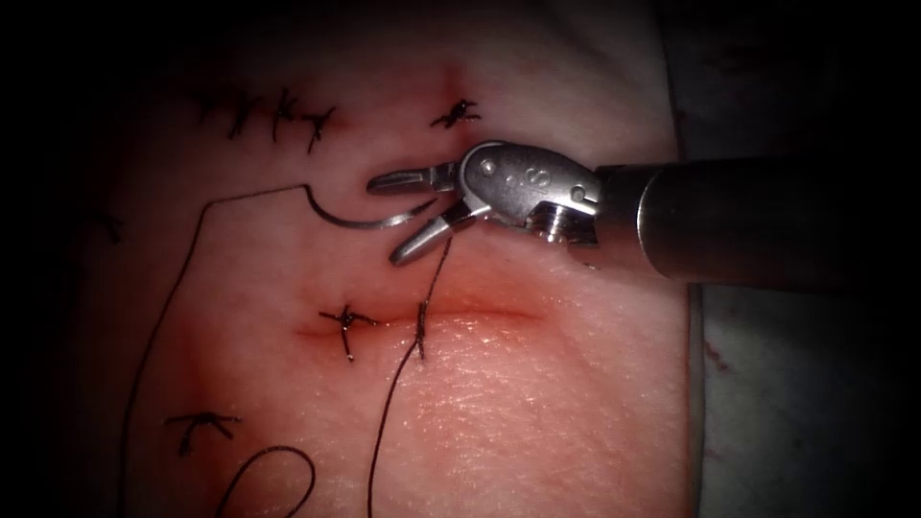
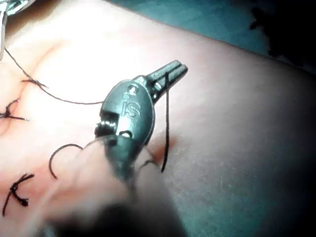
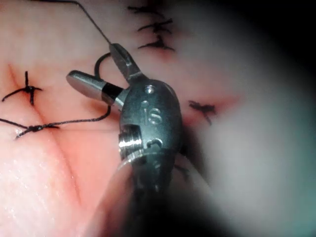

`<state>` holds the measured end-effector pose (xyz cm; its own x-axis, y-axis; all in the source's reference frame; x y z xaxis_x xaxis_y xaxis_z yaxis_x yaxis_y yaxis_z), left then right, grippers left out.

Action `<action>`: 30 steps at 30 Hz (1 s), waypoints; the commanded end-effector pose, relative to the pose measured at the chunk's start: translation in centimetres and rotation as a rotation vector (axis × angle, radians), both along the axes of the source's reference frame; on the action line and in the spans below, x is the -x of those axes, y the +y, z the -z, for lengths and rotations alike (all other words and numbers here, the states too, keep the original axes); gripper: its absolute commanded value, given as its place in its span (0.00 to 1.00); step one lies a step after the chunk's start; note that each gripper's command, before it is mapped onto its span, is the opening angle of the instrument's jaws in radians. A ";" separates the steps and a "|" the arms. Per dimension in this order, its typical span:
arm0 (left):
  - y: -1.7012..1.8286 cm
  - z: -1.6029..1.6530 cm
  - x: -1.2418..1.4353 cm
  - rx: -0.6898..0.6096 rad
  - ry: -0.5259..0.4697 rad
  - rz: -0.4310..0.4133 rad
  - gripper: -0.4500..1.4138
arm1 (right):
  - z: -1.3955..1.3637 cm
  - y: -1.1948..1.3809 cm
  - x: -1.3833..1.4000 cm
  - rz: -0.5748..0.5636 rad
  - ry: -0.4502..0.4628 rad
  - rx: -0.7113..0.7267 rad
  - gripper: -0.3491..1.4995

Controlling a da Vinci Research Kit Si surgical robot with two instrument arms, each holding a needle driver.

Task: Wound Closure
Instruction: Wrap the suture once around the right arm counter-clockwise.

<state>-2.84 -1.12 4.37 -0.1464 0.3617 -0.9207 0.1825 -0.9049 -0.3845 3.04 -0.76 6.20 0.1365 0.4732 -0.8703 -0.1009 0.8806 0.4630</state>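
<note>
The curved needle (image 1: 355, 223) lies flat on the tissue (image 1: 537, 403) above the horizontal cut (image 1: 480, 317), not driven in. My right tool (image 1: 386, 221) stands open with its jaws on either side of the needle's pointed end, holding nothing. In the right wrist view the same open right tool (image 3: 94, 63) straddles the needle (image 3: 98, 63). The thread (image 1: 182, 278) runs from the needle's blunt end leftward and down, and another strand passes through a stitch (image 1: 420, 331) across the cut. In the left wrist view my left tool (image 2: 174, 71) is shut on the thread (image 2: 167, 123).
A tied knot (image 1: 347, 318) sits on the cut left of the open stitch. Older knots mark the tissue at the upper left (image 1: 278, 115), upper middle (image 1: 456, 115) and lower left (image 1: 201, 422). A thread loop (image 1: 278, 470) lies at the front. The tissue's edge (image 1: 693, 364) runs down the right.
</note>
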 end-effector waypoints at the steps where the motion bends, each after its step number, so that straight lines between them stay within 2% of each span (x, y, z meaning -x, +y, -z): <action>1: 0.16 -0.02 0.00 0.023 0.016 0.013 0.00 | 0.07 0.25 0.04 -0.100 0.010 0.011 0.93; 4: 0.51 0.05 -0.10 0.079 0.055 0.041 0.00 | 0.27 0.42 0.18 -0.229 0.008 0.012 0.98; 6: 0.63 0.07 -0.14 0.106 0.072 0.049 0.00 | 0.37 0.40 0.21 -0.239 -0.006 0.007 0.96; 10: 0.89 0.12 -0.22 0.154 0.094 0.057 0.00 | 0.62 0.20 0.15 -0.246 -0.005 0.007 0.93; 11: 1.03 0.16 -0.25 0.189 0.103 0.058 0.00 | 0.79 -0.02 0.04 -0.237 0.009 0.012 0.85; 12: 1.03 0.16 -0.25 0.189 0.103 0.058 0.00 | 0.79 -0.02 0.04 -0.237 0.009 0.012 0.85; 13: 1.11 0.18 -0.26 0.206 0.091 0.051 0.00 | 0.86 -0.13 -0.03 -0.229 0.023 0.018 0.73; 14: 1.18 0.19 -0.27 0.223 0.071 0.042 0.00 | 0.89 -0.23 -0.10 -0.210 0.052 0.027 0.54; 17: 1.32 0.19 -0.28 0.235 0.049 0.022 0.00 | 0.83 -0.42 -0.25 -0.180 0.064 0.049 0.26; 18: 1.35 0.19 -0.28 0.236 0.041 0.014 0.00 | 0.81 -0.46 -0.28 -0.166 0.069 0.054 0.10; 19: 1.39 0.18 -0.27 0.231 0.030 0.009 0.00 | 0.77 -0.52 -0.33 -0.133 0.086 0.061 0.00; 20: 1.45 0.16 -0.24 0.229 0.010 -0.004 0.00 | 0.72 -0.59 -0.39 -0.083 0.111 0.070 0.00; 22: 1.51 0.14 -0.21 0.224 -0.018 -0.022 0.00 | 0.65 -0.66 -0.47 -0.053 0.127 0.082 0.00; 24: 1.61 0.08 -0.17 0.215 -0.056 -0.041 0.00 | 0.56 -0.74 -0.56 -0.012 0.180 0.113 0.00; 30: 1.78 -0.17 -0.07 0.208 -0.149 -0.109 0.00 | 0.35 -0.86 -0.63 0.052 0.259 0.155 0.00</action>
